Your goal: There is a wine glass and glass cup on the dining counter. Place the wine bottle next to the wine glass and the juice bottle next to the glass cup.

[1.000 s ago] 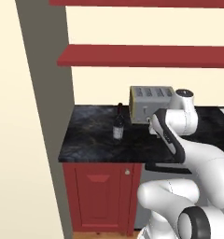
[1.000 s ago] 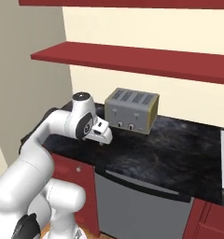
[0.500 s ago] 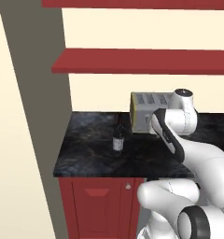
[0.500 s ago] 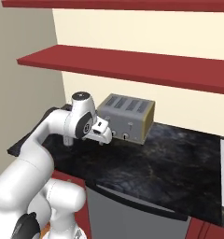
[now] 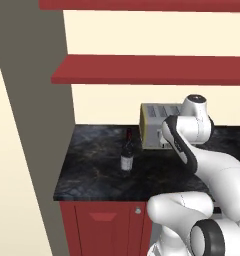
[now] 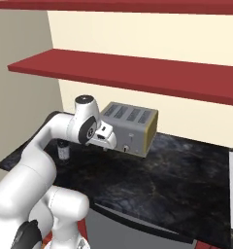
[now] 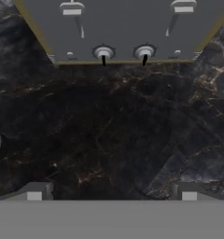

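Left base view: dark wine bottle, pale label, upright.

We log the wine bottle as near-black, dark red at the neck, with a pale grey-white label. The tabletop is black marbled stone with faint brown veins. Toaster: grey, yellow-edged. Shelves and cabinet door: dark red.

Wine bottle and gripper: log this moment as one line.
wine bottle: upright on worktop, left of toaster | gripper: open, empty, above worktop
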